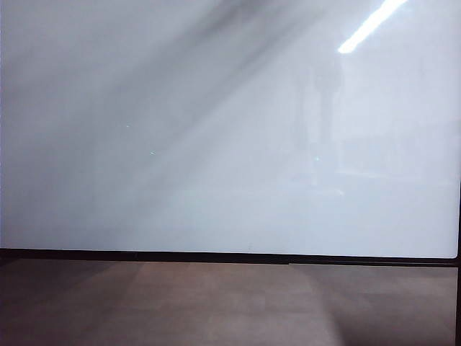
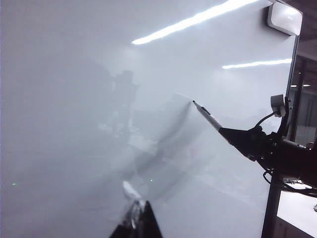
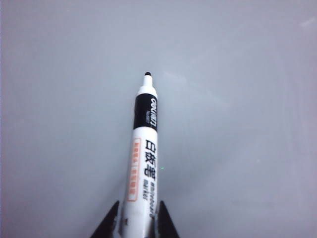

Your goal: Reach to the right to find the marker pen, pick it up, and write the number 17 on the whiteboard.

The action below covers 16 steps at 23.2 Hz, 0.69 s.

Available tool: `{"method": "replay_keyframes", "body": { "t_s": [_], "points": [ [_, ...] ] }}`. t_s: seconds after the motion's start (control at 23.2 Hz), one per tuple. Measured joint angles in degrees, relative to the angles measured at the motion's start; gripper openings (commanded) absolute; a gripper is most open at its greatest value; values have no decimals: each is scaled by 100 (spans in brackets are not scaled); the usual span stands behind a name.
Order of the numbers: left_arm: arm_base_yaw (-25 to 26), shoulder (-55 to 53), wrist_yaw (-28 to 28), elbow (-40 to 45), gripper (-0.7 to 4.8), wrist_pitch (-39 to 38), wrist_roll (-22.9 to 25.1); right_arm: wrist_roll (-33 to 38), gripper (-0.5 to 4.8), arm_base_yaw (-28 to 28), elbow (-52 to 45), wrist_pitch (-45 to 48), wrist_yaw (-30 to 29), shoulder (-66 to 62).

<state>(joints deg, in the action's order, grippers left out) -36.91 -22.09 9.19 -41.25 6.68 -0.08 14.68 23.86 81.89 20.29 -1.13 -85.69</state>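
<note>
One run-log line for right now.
right tool: shut on marker pen | tip at whiteboard | no writing | left tool: shut, empty

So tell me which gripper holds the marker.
The right gripper: its fingers clamp the marker, tip toward the whiteboard. The left gripper holds none.

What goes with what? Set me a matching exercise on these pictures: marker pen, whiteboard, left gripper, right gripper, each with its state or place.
Things:
1. marker pen
2. whiteboard
3. left gripper
4. right gripper

States:
A. glossy, nothing written on it
B. uncapped, black tip pointing at the board
C. shut on the pen
D. idle at the board, holding nothing

Pairs: 1-B, 2-A, 3-D, 4-C
</note>
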Motion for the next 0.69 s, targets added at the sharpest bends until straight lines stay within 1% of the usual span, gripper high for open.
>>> {"method": "replay_keyframes", "body": {
  "t_s": [0.69],
  "points": [
    [0,-2,2,0,-5,-2,0,-94,-6,-15,0,4,116,-26]
  ]
}}
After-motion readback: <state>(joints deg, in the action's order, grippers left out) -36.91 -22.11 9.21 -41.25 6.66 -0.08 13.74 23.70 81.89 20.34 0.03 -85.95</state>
